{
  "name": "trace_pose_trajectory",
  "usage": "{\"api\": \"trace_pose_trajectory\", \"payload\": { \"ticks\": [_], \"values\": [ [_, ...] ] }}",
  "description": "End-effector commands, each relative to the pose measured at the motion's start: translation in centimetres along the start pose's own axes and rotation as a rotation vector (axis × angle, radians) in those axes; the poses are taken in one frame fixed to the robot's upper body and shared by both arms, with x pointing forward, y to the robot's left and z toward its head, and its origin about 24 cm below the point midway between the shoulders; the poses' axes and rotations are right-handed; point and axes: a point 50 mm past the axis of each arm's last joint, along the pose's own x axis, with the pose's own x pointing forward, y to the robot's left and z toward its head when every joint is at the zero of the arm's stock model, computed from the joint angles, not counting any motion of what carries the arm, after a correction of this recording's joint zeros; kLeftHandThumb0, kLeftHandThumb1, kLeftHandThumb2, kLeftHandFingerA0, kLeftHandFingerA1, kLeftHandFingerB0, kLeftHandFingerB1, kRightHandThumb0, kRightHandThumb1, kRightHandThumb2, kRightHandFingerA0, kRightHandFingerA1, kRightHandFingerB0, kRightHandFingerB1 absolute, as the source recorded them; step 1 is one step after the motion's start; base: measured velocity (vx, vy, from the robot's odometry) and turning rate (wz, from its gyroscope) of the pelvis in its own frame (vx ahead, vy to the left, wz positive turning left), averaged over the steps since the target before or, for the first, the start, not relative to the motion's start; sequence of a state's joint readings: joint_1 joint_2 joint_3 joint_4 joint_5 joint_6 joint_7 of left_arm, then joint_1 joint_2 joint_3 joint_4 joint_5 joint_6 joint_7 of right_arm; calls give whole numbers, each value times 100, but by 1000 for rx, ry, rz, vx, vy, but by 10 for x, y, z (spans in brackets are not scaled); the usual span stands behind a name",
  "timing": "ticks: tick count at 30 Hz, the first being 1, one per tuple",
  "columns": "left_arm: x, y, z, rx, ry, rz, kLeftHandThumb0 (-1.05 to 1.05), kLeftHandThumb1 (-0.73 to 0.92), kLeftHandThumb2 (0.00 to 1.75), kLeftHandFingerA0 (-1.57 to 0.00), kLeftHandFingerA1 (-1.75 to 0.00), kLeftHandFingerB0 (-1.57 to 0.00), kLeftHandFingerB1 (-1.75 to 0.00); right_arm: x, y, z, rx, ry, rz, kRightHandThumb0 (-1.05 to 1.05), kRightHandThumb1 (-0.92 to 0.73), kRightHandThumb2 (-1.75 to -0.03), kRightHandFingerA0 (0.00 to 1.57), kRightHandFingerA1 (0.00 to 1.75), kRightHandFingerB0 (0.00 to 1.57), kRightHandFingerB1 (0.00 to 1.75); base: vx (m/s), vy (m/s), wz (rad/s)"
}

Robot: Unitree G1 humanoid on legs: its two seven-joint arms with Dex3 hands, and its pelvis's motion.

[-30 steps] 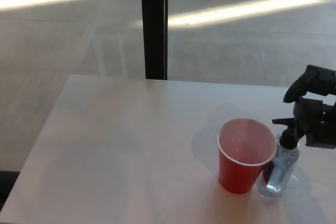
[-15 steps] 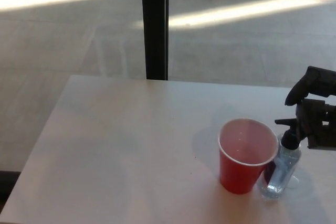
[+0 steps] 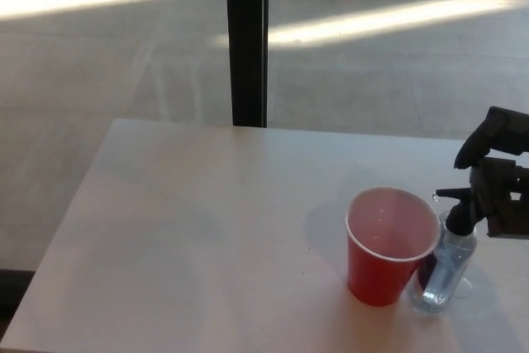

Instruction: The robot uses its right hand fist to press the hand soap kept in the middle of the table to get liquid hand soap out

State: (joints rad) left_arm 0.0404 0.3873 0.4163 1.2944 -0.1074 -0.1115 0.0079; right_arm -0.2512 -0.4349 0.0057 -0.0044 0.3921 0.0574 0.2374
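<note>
To the left of the right hand [image 3: 501,192] and slightly below it, a red cup [image 3: 388,245] stands upright on the pale table [image 3: 190,237], its open mouth just under the spout of the soap bottle [image 3: 446,266]. The clear bottle stands touching the cup's right side, directly under the hand, its black pump head [image 3: 459,208] pointing left over the cup's rim; a small drop seems to hang at the spout tip. Far to the upper left of the hand a dark pillar [image 3: 246,39] rises behind the table edge, with sunlit floor [image 3: 107,47] on both sides. The hand enters from the right edge and sits right at the pump top, its black fingers bunched together as a fist, though it cannot be told for sure whether it bears on the pump. The left hand does not show. Against the frame a second ago, the whole view has shifted a little; hand, bottle and cup keep nearly the same arrangement.
</note>
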Motion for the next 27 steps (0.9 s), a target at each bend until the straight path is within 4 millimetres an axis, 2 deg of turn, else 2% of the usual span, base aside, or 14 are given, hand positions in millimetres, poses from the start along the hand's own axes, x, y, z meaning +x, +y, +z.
{"api": "trace_pose_trajectory", "payload": {
  "ticks": [1,4,6,8,10,13,14,17,18,22,23,24,25,27],
  "values": [
    [1,10,9,1,-25,36,-51,64,59,-73,-69,-62,-57,-69,30,-121,99,642,54,-24,-47,-129,103,175,79,163,0,0,0],
    [1,12,9,4,-27,39,-51,64,59,-72,-67,-62,-58,-74,34,-126,122,655,62,-24,-50,-125,105,175,86,159,0,0,0],
    [1,12,10,-4,-29,36,-51,64,59,-71,-68,-63,-59,-74,34,-127,116,655,66,-25,-52,-123,105,175,85,159,0,0,0],
    [1,14,9,0,-28,45,-51,63,59,-74,-69,-64,-58,-71,34,-124,111,651,59,-25,-52,-125,102,175,77,165,0,0,0],
    [1,16,9,14,-30,49,-52,64,59,-75,-70,-66,-58,-67,32,-120,93,643,54,-25,-52,-125,100,175,76,160,0,0,0],
    [1,17,10,2,-27,60,-52,63,59,-76,-72,-64,-58,-58,29,-110,106,597,56,-26,-46,-133,100,175,75,166,0,0,0],
    [1,18,9,0,-27,54,-53,64,59,-73,-68,-61,-55,-53,27,-104,117,581,56,-27,-49,-128,98,175,77,161,0,0,0],
    [1,18,9,2,-25,53,-53,64,59,-74,-67,-59,-54,-45,25,-95,125,547,56,-26,-52,-125,100,175,76,165,0,0,0],
    [0,19,8,13,-26,54,-53,65,59,-75,-69,-57,-53,-37,24,-85,134,512,68,-23,-54,-124,99,175,73,166,0,0,0],
    [0,20,7,-2,-30,51,-53,64,59,-72,-68,-58,-54,-26,19,-70,127,458,48,-25,-57,-121,96,175,72,159,0,0,0],
    [0,20,8,-11,-30,54,-52,63,59,-72,-67,-60,-54,-15,13,-55,111,382,50,-30,-66,-105,97,175,69,166,0,0,0],
    [0,20,9,-15,-29,56,-52,63,59,-72,-67,-60,-54,-12,10,-49,105,353,52,-30,-66,-105,97,175,69,166,0,0,0],
    [0,20,9,-10,-31,56,-53,63,59,-73,-68,-62,-56,-9,9,-45,119,337,36,-27,-59,-116,99,175,78,157,0,0,0],
    [0,20,9,-17,-28,55,-52,63,59,-71,-66,-65,-58,10,-3,-11,155,248,-55,-19,-60,-121,96,175,74,153,0,0,0]
  ]
}}
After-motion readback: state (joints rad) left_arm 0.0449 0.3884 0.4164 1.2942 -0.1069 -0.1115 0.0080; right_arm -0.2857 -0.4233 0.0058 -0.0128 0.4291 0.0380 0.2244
